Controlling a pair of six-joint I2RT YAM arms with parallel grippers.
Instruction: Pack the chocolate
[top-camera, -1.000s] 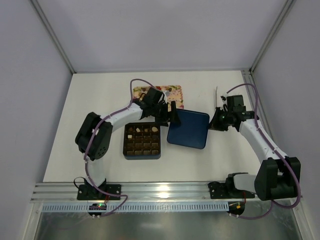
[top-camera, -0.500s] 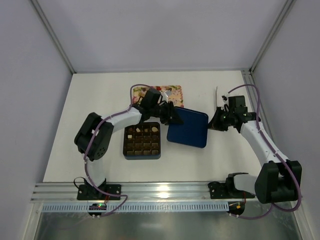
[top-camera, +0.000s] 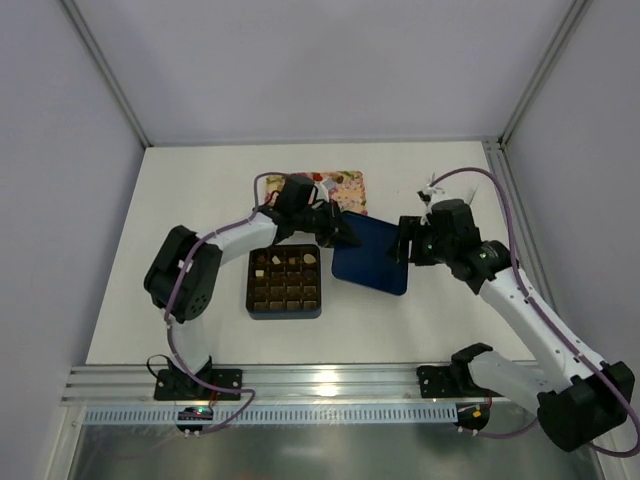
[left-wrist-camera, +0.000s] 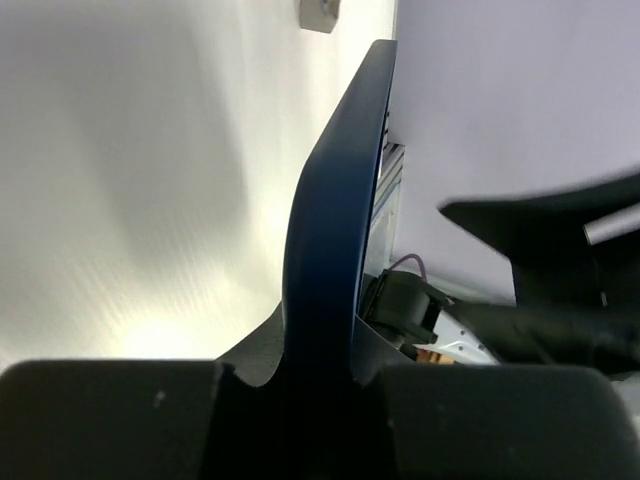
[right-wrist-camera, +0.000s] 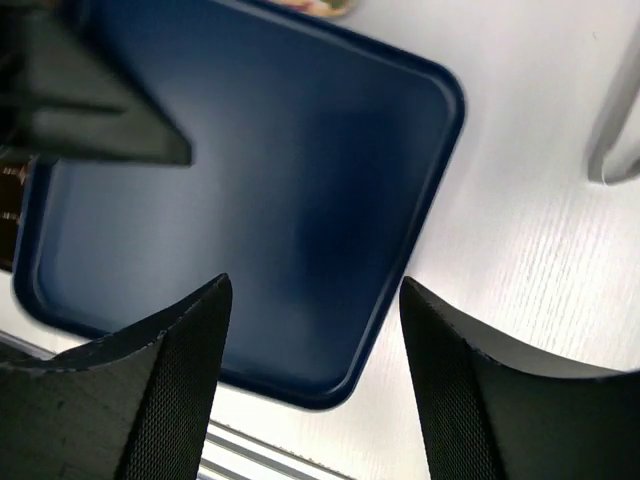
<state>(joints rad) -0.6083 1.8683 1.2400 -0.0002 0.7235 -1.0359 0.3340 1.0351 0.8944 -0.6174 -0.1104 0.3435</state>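
Observation:
A few small cream and brown pieces of chocolate (top-camera: 263, 264) sit in the top row of the dark brown grid box (top-camera: 285, 281). Just right of the box lies the flat navy lid (top-camera: 370, 258). My left gripper (top-camera: 346, 228) is shut on the lid's left edge. In the left wrist view the lid (left-wrist-camera: 333, 220) runs edge-on out of my left gripper (left-wrist-camera: 300, 372). My right gripper (top-camera: 404, 244) hovers open over the lid's right side. In the right wrist view its spread fingers (right-wrist-camera: 180, 370) stand apart from the lid (right-wrist-camera: 250, 190) below, with my right gripper (right-wrist-camera: 315, 285) holding nothing.
A flower-patterned tray (top-camera: 340, 183) lies behind the left gripper, partly hidden by the arm. A small white object (top-camera: 433, 190) rests behind the right wrist and shows as a white object (right-wrist-camera: 615, 140) at the right wrist view's edge. Grey walls enclose the white table (top-camera: 200, 190).
The left gripper closed on the lid's left edge. The right gripper opened, let go of the lid's right edge and swung left over it. The lid slid slightly left.

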